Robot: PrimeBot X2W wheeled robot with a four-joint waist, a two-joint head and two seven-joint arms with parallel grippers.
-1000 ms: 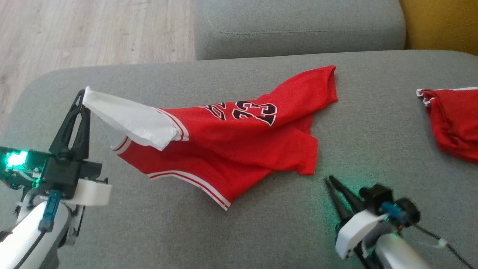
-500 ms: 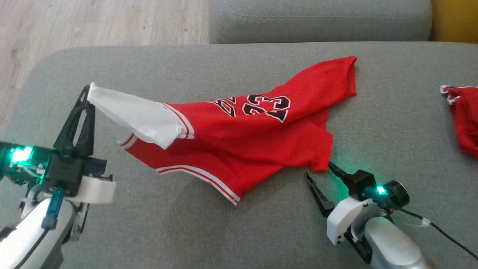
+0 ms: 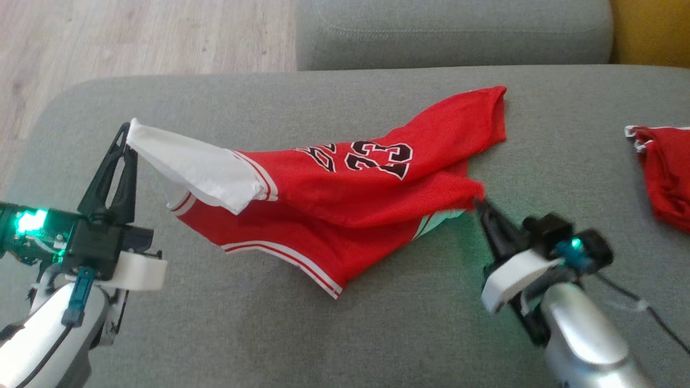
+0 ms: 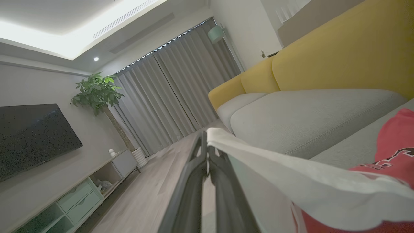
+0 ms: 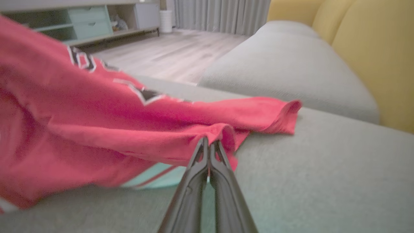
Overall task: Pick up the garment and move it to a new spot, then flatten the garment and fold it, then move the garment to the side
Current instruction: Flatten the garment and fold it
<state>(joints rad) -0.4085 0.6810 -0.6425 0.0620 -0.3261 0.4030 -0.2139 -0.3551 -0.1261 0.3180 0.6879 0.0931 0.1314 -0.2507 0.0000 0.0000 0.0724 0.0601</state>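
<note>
Jersey (image 3: 350,215): raised at both ends, apparently for flattening. Left gripper (image 3: 128,132) clamped white sleeve (image 3: 188,167) at 9 o'clock; right gripper (image 3: 477,202) pinched red corner (image 3: 466,188) at 3 o'clock.

A grey sofa seat (image 3: 377,334) has another grey cushion (image 3: 453,32) behind it, beside a yellow backrest (image 3: 652,27). A crumpled red cloth (image 3: 666,178) lies at the seat's right edge. Across the wooden floor (image 3: 135,37) are a television (image 4: 32,136), plant (image 4: 97,90) and curtains (image 4: 174,97).

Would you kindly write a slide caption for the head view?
Left gripper holds the red garment by its white end, right gripper pinches a red corner, on the grey sofa.
</note>
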